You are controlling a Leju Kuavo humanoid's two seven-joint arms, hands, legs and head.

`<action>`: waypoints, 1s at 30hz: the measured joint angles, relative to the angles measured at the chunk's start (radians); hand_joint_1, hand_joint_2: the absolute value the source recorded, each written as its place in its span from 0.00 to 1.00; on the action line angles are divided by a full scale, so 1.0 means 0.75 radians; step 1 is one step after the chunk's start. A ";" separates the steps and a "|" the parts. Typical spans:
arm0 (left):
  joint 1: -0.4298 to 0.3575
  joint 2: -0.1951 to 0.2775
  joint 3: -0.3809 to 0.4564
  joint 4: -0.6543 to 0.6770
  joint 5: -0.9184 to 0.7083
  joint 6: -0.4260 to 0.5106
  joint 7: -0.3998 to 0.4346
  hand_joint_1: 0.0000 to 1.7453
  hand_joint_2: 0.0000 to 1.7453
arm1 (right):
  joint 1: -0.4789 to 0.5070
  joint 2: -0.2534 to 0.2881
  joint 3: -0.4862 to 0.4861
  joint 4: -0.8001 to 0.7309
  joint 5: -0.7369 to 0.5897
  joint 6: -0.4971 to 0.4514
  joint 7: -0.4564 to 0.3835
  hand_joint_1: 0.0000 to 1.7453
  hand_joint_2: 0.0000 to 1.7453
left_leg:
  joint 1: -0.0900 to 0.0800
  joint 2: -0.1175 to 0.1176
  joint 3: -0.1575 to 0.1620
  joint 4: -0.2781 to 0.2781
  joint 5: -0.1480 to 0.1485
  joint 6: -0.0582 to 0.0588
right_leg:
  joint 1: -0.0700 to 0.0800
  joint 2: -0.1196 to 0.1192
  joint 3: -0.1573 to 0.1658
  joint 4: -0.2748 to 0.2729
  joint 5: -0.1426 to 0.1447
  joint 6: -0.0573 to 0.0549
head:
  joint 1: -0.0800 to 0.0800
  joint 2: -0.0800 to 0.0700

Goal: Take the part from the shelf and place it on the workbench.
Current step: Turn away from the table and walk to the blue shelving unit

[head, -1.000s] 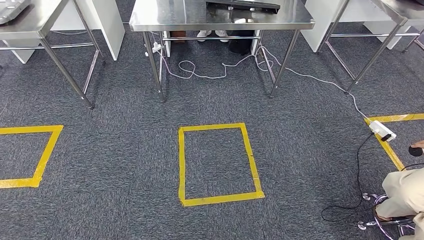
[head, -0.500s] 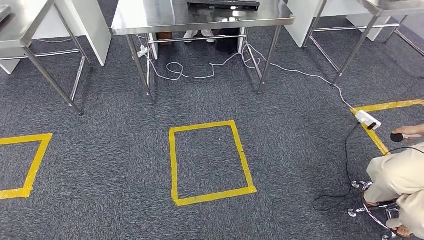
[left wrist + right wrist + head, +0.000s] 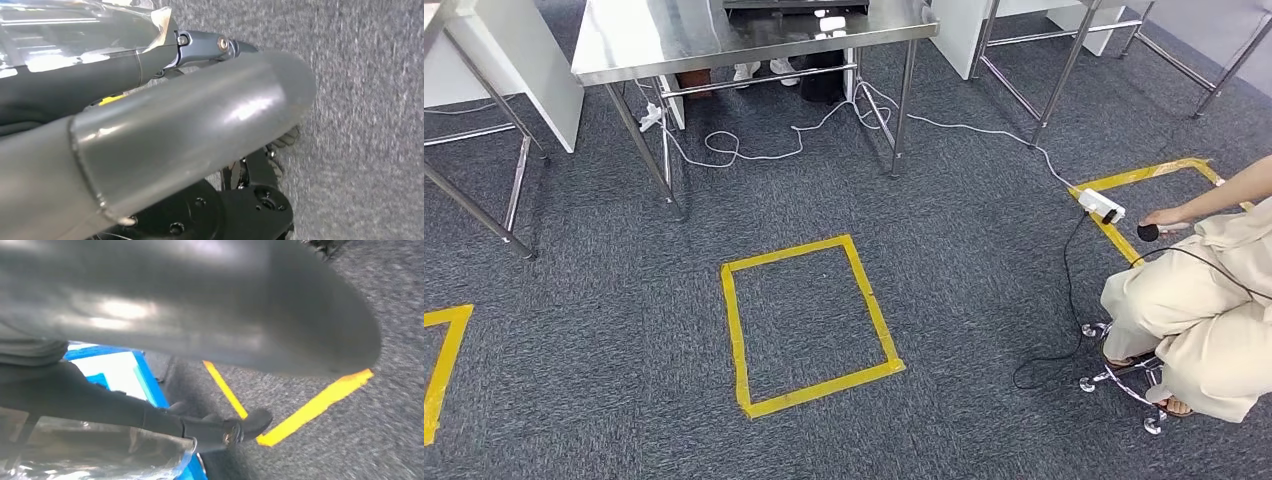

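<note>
Left hand's (image 3: 175, 135) fingers (image 3: 100, 82) lie alongside the shiny part (image 3: 75, 30).

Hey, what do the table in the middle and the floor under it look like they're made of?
The table looks like stainless steel with a brushed finish: a silvery top with soft glare, and thin shiny tube legs. The floor looks like short-pile carpet, probably tiles: speckled dark grey, matte, with faint seams. The yellow rectangle seems to be adhesive tape: flat, slightly glossy strips.

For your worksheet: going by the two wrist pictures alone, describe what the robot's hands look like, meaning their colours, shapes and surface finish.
Left hand: a thick, smooth, glossy grey thumb with a rounded tip, beside a darker finger ending in a metal pin. Right hand: the same rounded grey thumb over a slim dark finger.
</note>
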 joint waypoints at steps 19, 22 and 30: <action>-0.019 -0.011 -0.001 0.004 -0.001 0.000 0.008 0.00 0.00 | 0.000 -0.003 -0.011 0.000 -0.003 0.021 -0.003 0.00 0.00 | 0.030 0.230 0.031 -0.015 -0.040 -0.092 | -0.052 -0.163 -0.019 -0.003 0.010 0.057 | 0.005 0.000; -0.014 -0.011 -0.001 0.005 -0.006 -0.001 0.010 0.00 0.00 | -0.002 -0.001 -0.012 0.000 -0.005 0.021 -0.002 0.00 0.00 | 0.035 0.141 -0.068 0.221 -0.183 -0.095 | -0.047 -0.126 -0.023 -0.002 0.020 0.028 | 0.002 0.000; -0.009 -0.010 -0.003 0.005 -0.020 -0.005 0.015 0.00 0.00 | -0.008 0.005 -0.013 0.000 -0.015 0.022 0.001 0.00 0.00 | 0.041 0.033 0.009 0.017 -0.032 -0.080 | -0.028 0.002 -0.039 0.019 0.022 0.039 | 0.002 0.000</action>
